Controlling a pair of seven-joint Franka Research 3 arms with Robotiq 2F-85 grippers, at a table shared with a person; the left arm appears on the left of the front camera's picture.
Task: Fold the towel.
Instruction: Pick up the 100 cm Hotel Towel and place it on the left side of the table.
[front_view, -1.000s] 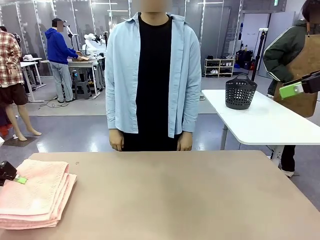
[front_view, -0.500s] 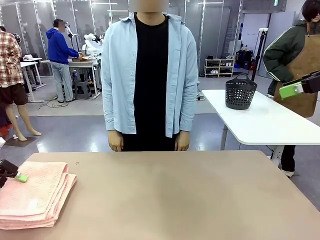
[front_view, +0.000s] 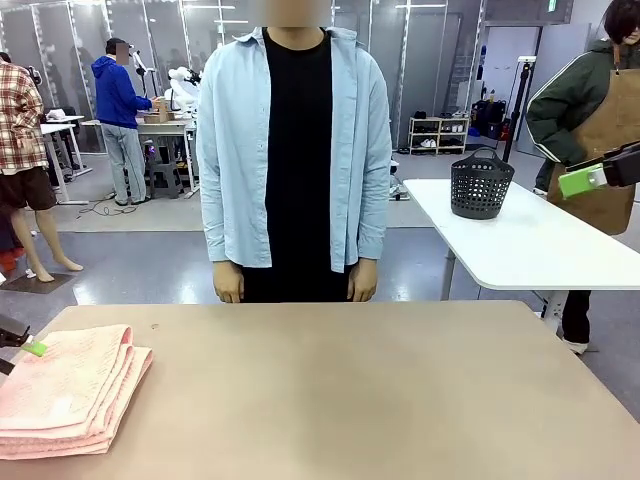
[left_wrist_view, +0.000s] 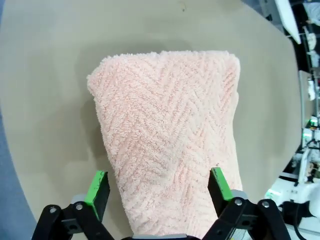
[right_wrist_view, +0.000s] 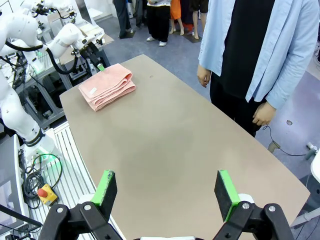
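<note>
Now we see the towel (front_view: 65, 390), salmon-pink with a herringbone weave, folded into a thick stack of layers at the near left corner of the table (front_view: 350, 390). Its folded edges face right in the front view.

Our left claw (left_wrist_view: 159, 192) hangs just above the towel with its jaws spread wide and nothing between them. In the left wrist view the green pads (left_wrist_view: 97, 189) stand apart on either side of the cloth below, clear of it. From the front, only a green fingertip of this claw shows at the left edge of the picture, beside the towel's far left corner.

Our right claw (right_wrist_view: 166, 194) is also wide open and empty, held high over the near right part of the table. Its wrist view looks down across the bare tabletop toward the towel (right_wrist_view: 107, 86) at the far corner, with our left arm (right_wrist_view: 60, 42) beside it.

A person (front_view: 295, 150) in a light blue shirt over a black top stands at the far side of the table, hands (front_view: 229, 283) hanging at the sides.
</note>
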